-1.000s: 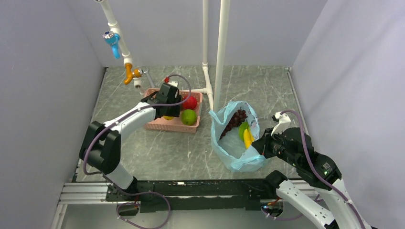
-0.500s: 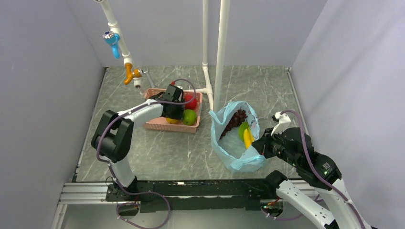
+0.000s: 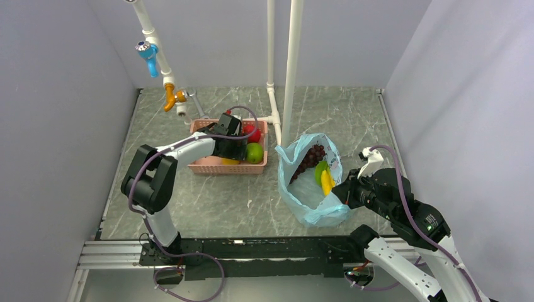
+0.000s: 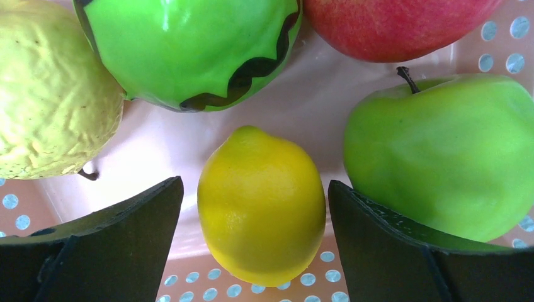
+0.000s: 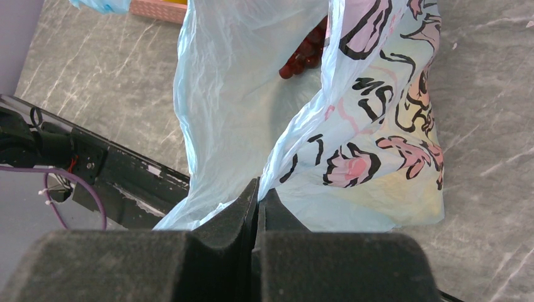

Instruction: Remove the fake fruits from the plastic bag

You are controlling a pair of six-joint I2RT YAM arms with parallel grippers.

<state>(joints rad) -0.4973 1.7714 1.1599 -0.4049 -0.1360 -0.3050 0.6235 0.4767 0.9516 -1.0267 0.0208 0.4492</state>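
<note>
Right, biggest first: grey marble table (image 3: 208,201), walled on three sides, w/ a white pipe stand (image 3: 291,69) rising just behind the bag. Plastic bag (image 3: 302,195) lies right of centre, mouth gaping upward. It looks propped open on purpose: the R gripper (image 5: 257,189) has its jaws pinched tight on the near rim film, prob. so the opening doesn't slump.

Pink basket (image 3: 204,168) sits just left of the bag, near but apart; seems to be the drop spot. L gripper (image 4: 255,189) is down inside it, jaws spread wide either side of a yellow lemon-shaped fruit (image 4: 261,204), pads not touching it. Reads like a release, tho could be a regrasp.

Basket's crowded. Striped watermelon (image 4: 189,50), red apple (image 4: 390,25), green apple (image 4: 441,157) and a bumpy pale-yellow fruit (image 4: 50,94) are packed round, green apple touching or nearly touching one finger. Clean exit is straight up, I'd say; sideways nudges the neighbours.

In the bag: bananas (image 3: 327,182) over a green fruit (image 3: 321,168), grapes (image 3: 310,157) at the far end. Lane btwn basket rim and bag mouth is open; the pipe crowds the far side.
</note>
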